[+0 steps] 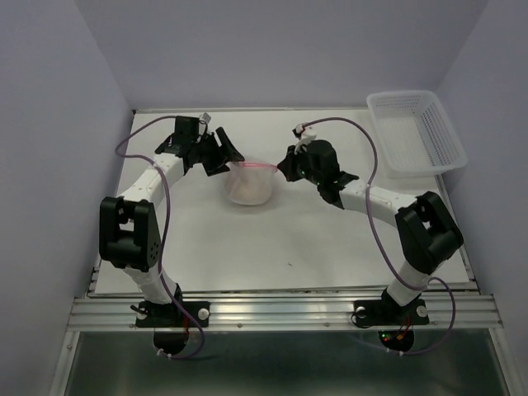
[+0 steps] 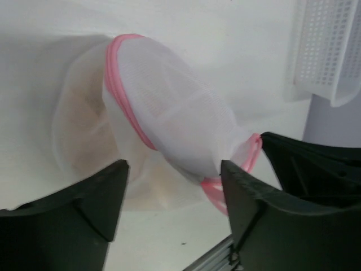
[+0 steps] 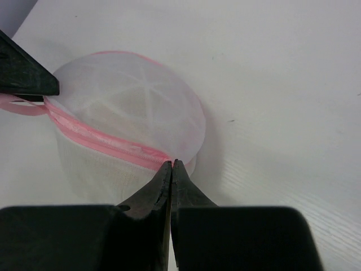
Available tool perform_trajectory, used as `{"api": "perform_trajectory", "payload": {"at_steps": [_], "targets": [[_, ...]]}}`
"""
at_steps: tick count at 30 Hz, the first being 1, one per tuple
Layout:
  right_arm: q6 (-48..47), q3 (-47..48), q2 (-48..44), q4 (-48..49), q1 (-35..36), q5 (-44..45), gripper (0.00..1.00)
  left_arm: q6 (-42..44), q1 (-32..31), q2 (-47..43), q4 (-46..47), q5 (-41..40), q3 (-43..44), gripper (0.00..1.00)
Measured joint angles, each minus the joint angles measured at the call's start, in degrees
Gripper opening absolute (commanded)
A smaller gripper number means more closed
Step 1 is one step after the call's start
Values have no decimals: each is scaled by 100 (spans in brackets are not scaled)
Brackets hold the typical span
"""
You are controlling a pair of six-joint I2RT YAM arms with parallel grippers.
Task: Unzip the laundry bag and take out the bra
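Observation:
The laundry bag [image 1: 250, 183], a round white mesh pouch with a pink zipper rim, stands mid-table between both grippers. My left gripper [image 1: 224, 155] is open at its left side; in the left wrist view the jaws [image 2: 172, 169] stand wide apart around the bag's [image 2: 169, 113] lower edge, the pink rim beside the right finger. My right gripper [image 1: 286, 165] is shut, its tips [image 3: 171, 164] pinched on the pink zipper [image 3: 107, 144] at the bag's [image 3: 130, 101] right side. The bra [image 2: 84, 124] shows only as a pale beige shape through the mesh.
A white plastic lattice basket [image 1: 417, 132] stands at the back right corner and shows in the left wrist view [image 2: 330, 51]. The left gripper's finger [image 3: 22, 70] shows at the upper left of the right wrist view. Purple walls enclose the table.

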Motion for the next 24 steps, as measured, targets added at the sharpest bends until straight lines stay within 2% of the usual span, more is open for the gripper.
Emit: {"api": "perform_trajectory", "payload": {"at_steps": [2, 6, 11, 16, 17, 21, 24], "targets": [[-188, 103, -81, -151, -24, 98, 1, 181, -92, 0, -153, -219, 214, 92], [-422, 286, -201, -382, -11, 195, 1, 385, -278, -9, -332, -590, 551, 92], [-551, 411, -232, -520, 138, 146, 1, 787, -514, -164, -485, -953, 573, 92], [-610, 588, -232, -927, 210, -63, 1, 2277, -1027, -745, -326, -1067, 503, 94], [-636, 640, -232, -981, 210, -74, 1, 2538, -1121, -898, -229, -1034, 479, 98], [-723, 863, -232, -1217, 210, -136, 1, 3790, -1244, -1467, 203, -492, 505, 99], [-815, 977, -232, -1390, 210, -190, 1, 4454, -1220, -1493, 472, -94, 608, 99]]}}
